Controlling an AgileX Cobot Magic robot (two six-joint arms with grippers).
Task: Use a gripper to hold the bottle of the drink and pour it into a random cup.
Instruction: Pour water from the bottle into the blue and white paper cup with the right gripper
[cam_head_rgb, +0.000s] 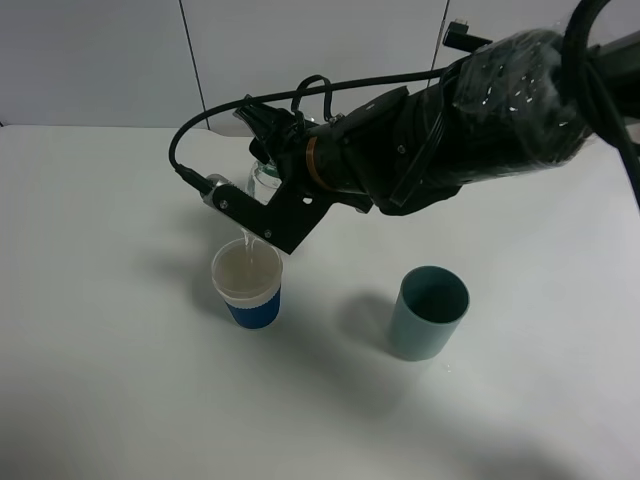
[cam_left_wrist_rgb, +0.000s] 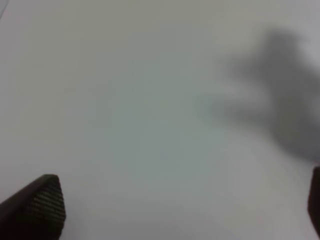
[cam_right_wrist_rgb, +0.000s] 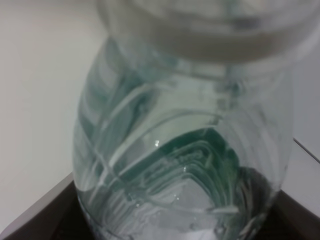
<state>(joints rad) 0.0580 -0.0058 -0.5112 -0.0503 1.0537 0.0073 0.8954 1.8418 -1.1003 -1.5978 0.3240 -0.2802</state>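
the left gripper (cam_left_wrist_rgb: 180, 202) hangs over bare surface (cam_left_wrist_rgb: 125, 100), jaws apart and empty. the right gripper (cam_head_rgb: 272, 140) has its jaws clamped on the bottle of the drink (cam_head_rgb: 262, 178), tipped neck-down above the blue-sleeved cup (cam_head_rgb: 248, 290), with a thin stream (cam_head_rgb: 246, 238) falling inside its rim. the cup looks fairly full, so a shallow tilt with the neck centred seems wise. the teal cup (cam_head_rgb: 430, 312) stands well apart. the green label (cam_right_wrist_rgb: 200, 155) shows no legible print.

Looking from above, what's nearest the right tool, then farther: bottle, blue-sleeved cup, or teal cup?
1. bottle, held in the right tool.
2. blue-sleeved cup, under the tilted bottle.
3. teal cup, off to the right.
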